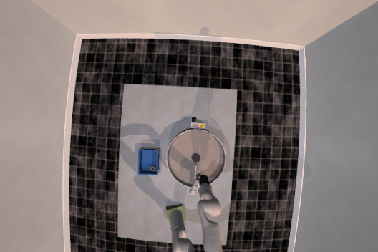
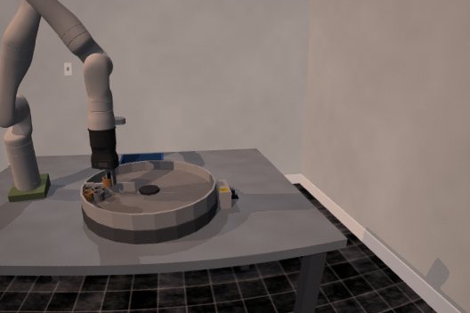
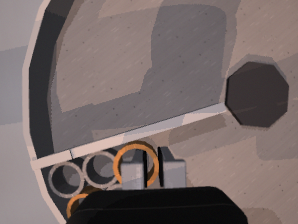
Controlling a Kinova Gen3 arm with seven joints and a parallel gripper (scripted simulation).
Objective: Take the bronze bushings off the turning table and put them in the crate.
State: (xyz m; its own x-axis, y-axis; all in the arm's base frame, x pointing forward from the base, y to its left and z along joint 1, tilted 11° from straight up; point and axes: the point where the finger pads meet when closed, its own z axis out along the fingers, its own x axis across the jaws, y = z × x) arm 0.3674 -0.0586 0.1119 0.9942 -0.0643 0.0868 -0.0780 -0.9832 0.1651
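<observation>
The round turning table (image 1: 196,157) (image 2: 149,201) (image 3: 257,94) stands mid-table with a dark hub. My gripper (image 3: 152,160) (image 2: 108,178) is at its near rim, shut on the wall of a bronze bushing (image 3: 135,162) (image 2: 106,180), one finger inside the ring. Two steel bushings (image 3: 100,169) (image 3: 65,179) stand beside it against a thin divider. A second bronze bushing (image 3: 77,204) (image 2: 88,194) is partly hidden under my gripper body. The blue crate (image 1: 149,161) lies left of the turning table and holds one bronze bushing (image 1: 152,168).
A small control box (image 2: 223,192) (image 1: 197,124) with a yellow label sits against the turning table's far rim. The arm's green base (image 1: 175,212) (image 2: 28,188) stands at the table's near edge. The turning table has a raised rim wall.
</observation>
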